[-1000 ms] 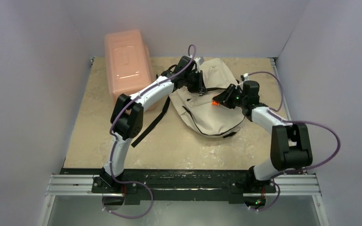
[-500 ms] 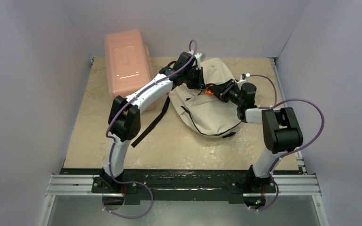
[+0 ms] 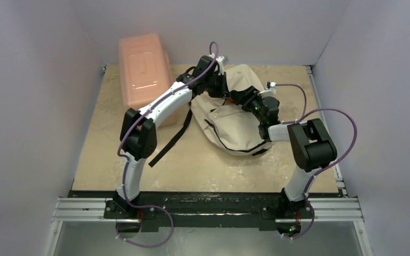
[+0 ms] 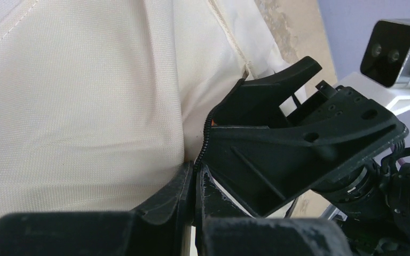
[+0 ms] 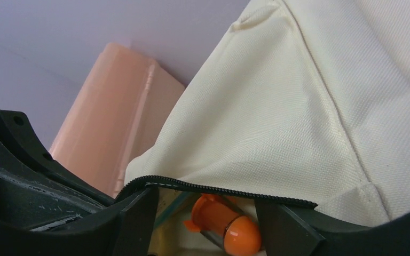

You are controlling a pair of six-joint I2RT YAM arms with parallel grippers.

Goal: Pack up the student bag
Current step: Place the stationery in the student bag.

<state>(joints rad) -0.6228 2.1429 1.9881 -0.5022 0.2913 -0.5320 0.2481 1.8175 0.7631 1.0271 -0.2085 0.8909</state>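
Note:
The cream student bag [image 3: 240,125] lies at the middle back of the table. My left gripper [image 3: 220,92] is shut on the bag's black zipper edge [image 4: 205,138] and holds the opening up; in the left wrist view the left gripper [image 4: 197,176] has its jaws pressed together on that edge. My right gripper [image 3: 240,98] reaches into the opening. In the right wrist view the right gripper [image 5: 211,224] is open, and an orange capped tube [image 5: 227,226] lies between its fingers [image 5: 133,218] inside the bag, with a gap on each side.
A rigid pink box [image 3: 144,69] stands at the back left, close behind the left arm, and shows as the pink box [image 5: 107,122] in the right wrist view. A black strap [image 3: 171,140] trails from the bag toward the front left. Walls close in on three sides.
The right gripper carried the orange tube left and back into the bag's opening, and its jaws widened off it. The left gripper stayed shut on the zipper edge.

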